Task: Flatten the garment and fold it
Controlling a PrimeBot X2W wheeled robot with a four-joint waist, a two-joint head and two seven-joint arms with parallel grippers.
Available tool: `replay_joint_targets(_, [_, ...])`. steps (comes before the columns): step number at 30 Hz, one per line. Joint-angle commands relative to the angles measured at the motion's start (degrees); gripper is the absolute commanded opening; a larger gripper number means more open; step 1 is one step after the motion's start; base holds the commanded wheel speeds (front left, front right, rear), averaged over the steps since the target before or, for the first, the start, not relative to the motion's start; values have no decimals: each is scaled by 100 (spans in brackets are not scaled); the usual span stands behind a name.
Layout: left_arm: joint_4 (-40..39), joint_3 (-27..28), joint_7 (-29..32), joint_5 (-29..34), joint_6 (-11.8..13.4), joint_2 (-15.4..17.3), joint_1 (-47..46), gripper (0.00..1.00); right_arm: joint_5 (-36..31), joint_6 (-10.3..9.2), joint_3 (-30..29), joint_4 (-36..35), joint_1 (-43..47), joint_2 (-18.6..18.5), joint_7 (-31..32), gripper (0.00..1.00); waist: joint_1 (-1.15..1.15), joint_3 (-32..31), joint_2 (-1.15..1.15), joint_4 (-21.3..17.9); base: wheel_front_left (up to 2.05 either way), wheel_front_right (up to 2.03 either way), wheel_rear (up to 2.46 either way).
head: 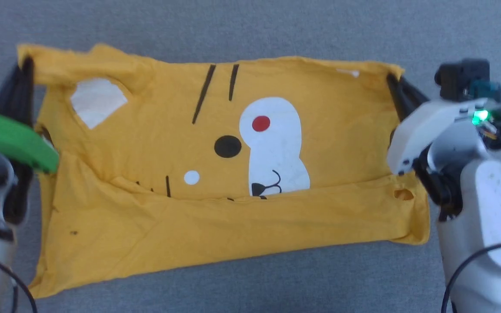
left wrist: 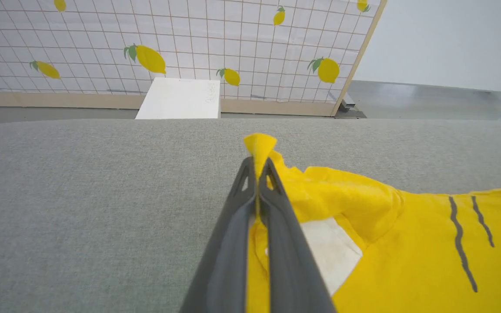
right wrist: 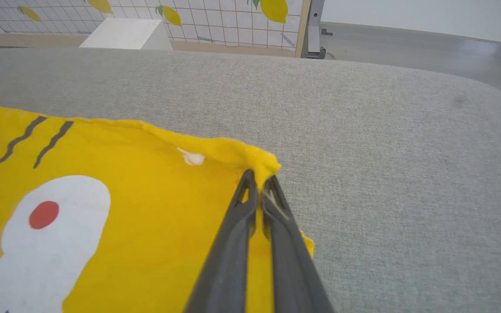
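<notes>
My left gripper (left wrist: 258,163) pinched the garment (head: 155,226) at its far-left corner, my right gripper (right wrist: 259,177) the far-right; near edge looked folded up, maybe.

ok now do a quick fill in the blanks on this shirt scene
1. The left gripper pinches a far ____ of the shirt.
2. The right gripper is ____ on the shirt.
3. The dot on the white patch is ____.
4. The surface under the shirt is ____.

Missing words: corner; shut; red; grey
</notes>
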Motion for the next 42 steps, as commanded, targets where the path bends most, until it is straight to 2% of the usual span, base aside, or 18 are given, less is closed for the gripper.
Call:
replay_joint_targets(1, [-288,105,-111,-155,150,-67,627,0,99,-9,5,-64,332,-43,-181,0,0,-624,0,315,0,0,0])
replay_joint_targets(7, [-966,249,-250,-461,471,-249,2009,0,206,-9,-158,-125,1018,-197,-230,0,0,-949,0,465,0,0,0])
replay_joint_targets(13, [-1271,233,-307,-704,646,-480,2966,0,117,-9,-316,-102,1494,-424,119,0,0,-1135,0,570,0,0,0])
replay_joint_targets(21, [-1018,-70,-250,-858,425,-644,3394,0,173,-9,-148,-21,1867,-684,900,0,0,-1155,0,638,0,0,0])
replay_joint_targets(29, [-211,-450,-160,-758,200,-786,3179,0,277,-9,-131,68,1984,-579,1634,0,0,-1126,0,622,0,0,0])
replay_joint_targets(30, [-145,-465,-168,-769,187,-819,3156,0,291,-9,-148,52,1997,-550,1669,33,0,-1139,0,620,0,0,0])
replay_joint_targets(31, [-73,-486,-187,-764,174,-848,3134,27,313,-9,-159,15,2019,-518,1678,96,0,-1170,0,621,0,0,0])
replay_joint_targets(32, [-27,-508,-202,-743,170,-861,3122,76,329,-9,-190,-13,2047,-490,1683,100,0,-1195,0,623,0,0,0])
replay_joint_targets(33, [1,-523,-267,-695,172,-877,3099,100,350,-9,-239,-65,2087,-456,1660,100,0,-1229,0,635,0,0,0])
replay_joint_targets(36, [4,-512,-576,-518,214,-919,3046,100,366,-9,-333,-263,2216,-380,1428,100,0,-1334,0,671,0,0,0])
replay_joint_targets(42, [-146,-426,-1342,32,393,-1041,2883,100,435,-9,-710,-699,2602,-84,527,100,0,-1574,0,771,0,0,0])
